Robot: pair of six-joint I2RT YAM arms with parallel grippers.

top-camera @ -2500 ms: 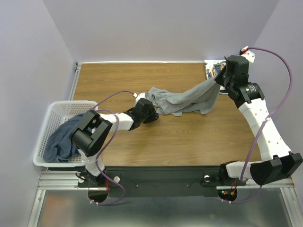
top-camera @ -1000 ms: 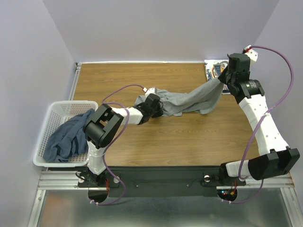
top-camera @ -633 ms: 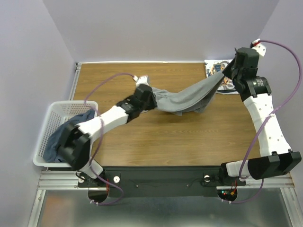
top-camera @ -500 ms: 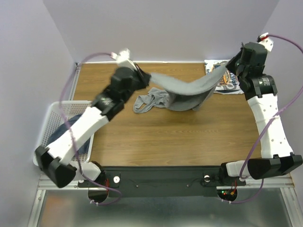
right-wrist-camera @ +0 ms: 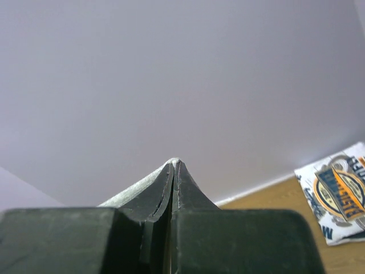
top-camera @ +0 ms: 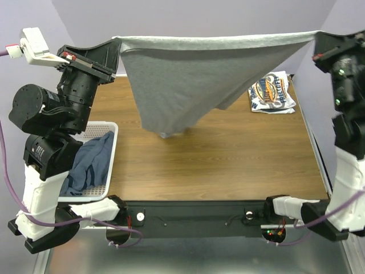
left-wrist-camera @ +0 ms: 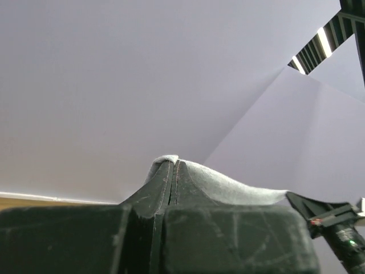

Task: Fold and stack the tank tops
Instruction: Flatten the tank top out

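Grey tank top (top-camera: 188,85): sagging, only partly off the tabletop (top-camera: 228,165) half a second ago, now hoisted and stretched taut from 10 to 2 o'clock, left fingers (left-wrist-camera: 149,197) and right fingers (right-wrist-camera: 153,193) each clamped on an upper corner (judged ready to lay flat for folding).

Overhead camera looks down on the table (top-camera: 228,165); both wrist cameras, high above it, face walls (left-wrist-camera: 114,85); right wrist shares the logo top (top-camera: 272,93).
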